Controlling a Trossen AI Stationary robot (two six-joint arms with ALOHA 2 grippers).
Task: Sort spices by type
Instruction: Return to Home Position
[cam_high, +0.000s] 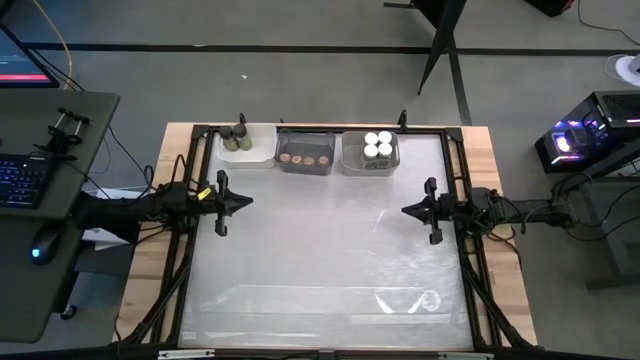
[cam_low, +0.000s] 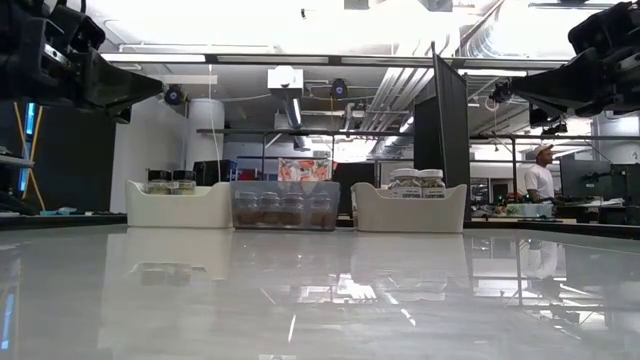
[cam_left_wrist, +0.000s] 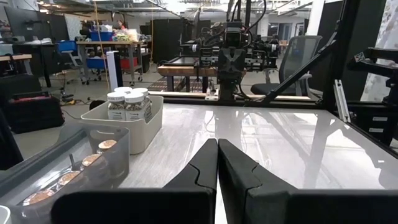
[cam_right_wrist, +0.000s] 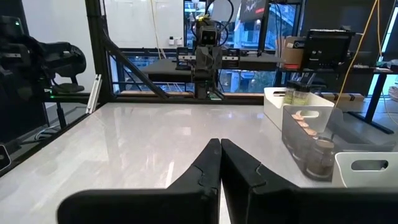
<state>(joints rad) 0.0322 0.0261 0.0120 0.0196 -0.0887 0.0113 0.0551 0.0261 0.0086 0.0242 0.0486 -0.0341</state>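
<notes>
Left gripper (cam_high: 249, 201) and right gripper (cam_high: 405, 210) hang over the table's (cam_high: 320, 260) side edges, jaws pressed together and empty. Along the far edge, a white bin (cam_high: 262, 158) holds dark-capped jars (cam_high: 238, 138), a grey bin (cam_high: 305, 169) holds brown-capped jars (cam_high: 303, 158), and a second white bin (cam_high: 348, 160) holds white-capped jars (cam_high: 377, 145).

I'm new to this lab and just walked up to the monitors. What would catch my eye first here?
Along the far edge of the table runs a row of sorted jars: dark-capped jars in the white bin on the left, brown-capped jars in the clear middle bin, and white-capped jars in the right bin. The left gripper and right gripper hover shut at opposite sides, tips facing each other.
</notes>
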